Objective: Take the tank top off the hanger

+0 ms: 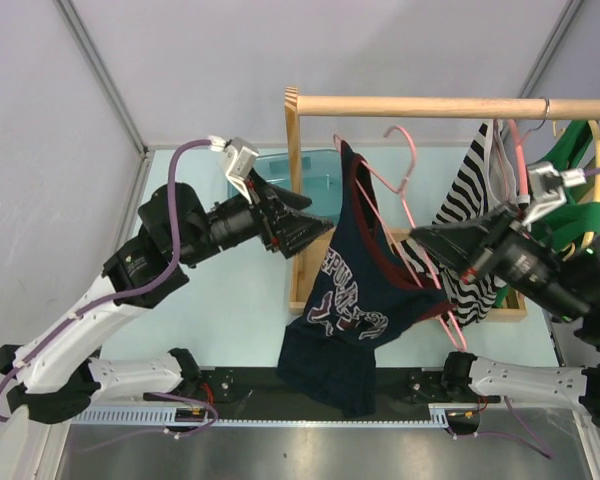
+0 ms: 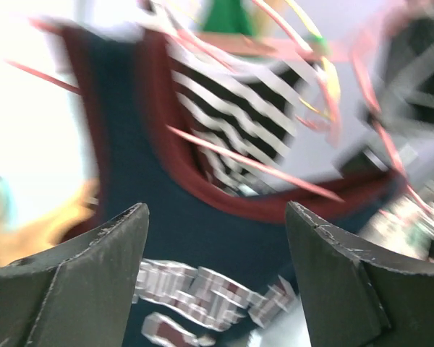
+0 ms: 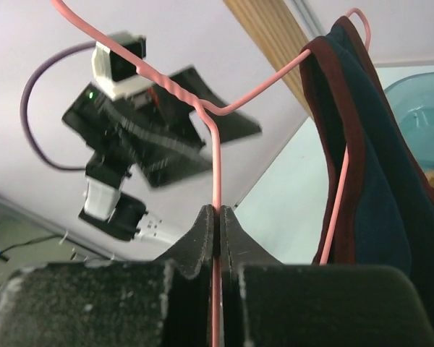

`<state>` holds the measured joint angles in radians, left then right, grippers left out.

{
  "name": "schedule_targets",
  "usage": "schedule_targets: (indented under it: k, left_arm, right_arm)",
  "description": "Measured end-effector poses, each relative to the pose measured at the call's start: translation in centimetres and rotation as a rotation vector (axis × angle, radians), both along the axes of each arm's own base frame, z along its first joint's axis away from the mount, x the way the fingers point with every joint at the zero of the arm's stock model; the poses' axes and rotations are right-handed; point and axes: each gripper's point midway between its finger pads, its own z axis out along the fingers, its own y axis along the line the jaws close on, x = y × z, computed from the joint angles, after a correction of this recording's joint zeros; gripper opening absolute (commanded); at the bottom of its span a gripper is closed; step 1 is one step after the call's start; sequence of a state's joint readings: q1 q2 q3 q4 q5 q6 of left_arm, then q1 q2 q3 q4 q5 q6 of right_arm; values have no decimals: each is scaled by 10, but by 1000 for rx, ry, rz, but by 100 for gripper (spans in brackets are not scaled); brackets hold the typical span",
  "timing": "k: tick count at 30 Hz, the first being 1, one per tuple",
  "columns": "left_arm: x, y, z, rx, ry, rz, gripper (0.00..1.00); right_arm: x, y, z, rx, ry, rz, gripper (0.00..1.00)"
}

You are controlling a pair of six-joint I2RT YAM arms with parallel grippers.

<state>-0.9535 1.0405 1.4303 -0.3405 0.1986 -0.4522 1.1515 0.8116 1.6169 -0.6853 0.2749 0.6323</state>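
Note:
A navy tank top (image 1: 352,300) with maroon trim and white lettering hangs on a pink wire hanger (image 1: 408,180), one strap over the hanger's upper arm. My right gripper (image 1: 417,236) is shut on the hanger's wire (image 3: 216,166), holding it tilted in the air. The top's strap (image 3: 362,123) drapes over the hanger at the right of the right wrist view. My left gripper (image 1: 325,228) is open, its fingertips at the top's left edge. In the left wrist view the navy cloth (image 2: 202,231) fills the space between the open fingers (image 2: 101,260).
A wooden garment rail (image 1: 430,105) on a wooden post (image 1: 294,190) spans the back. A black-and-white striped garment (image 1: 470,220) and a green garment (image 1: 570,190) hang on it at right. A blue bin (image 1: 295,175) sits behind the post.

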Motion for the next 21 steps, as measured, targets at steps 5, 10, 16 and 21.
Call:
schedule_targets:
  k: [5, 10, 16, 21]
  left_arm:
    - [25, -11, 9, 43, -56, 143, 79]
    - [29, -43, -9, 142, -88, 185, 80]
    - [30, -62, -20, 208, -109, 218, 79]
    - [38, -59, -16, 209, -114, 285, 69]
  right_arm:
    - [-24, -28, -7, 25, -20, 56, 0]
    - [-35, -35, -18, 28, -23, 99, 0]
    - [-40, -32, -32, 8, -9, 130, 0]
    - [-45, -30, -36, 8, 0, 160, 0]
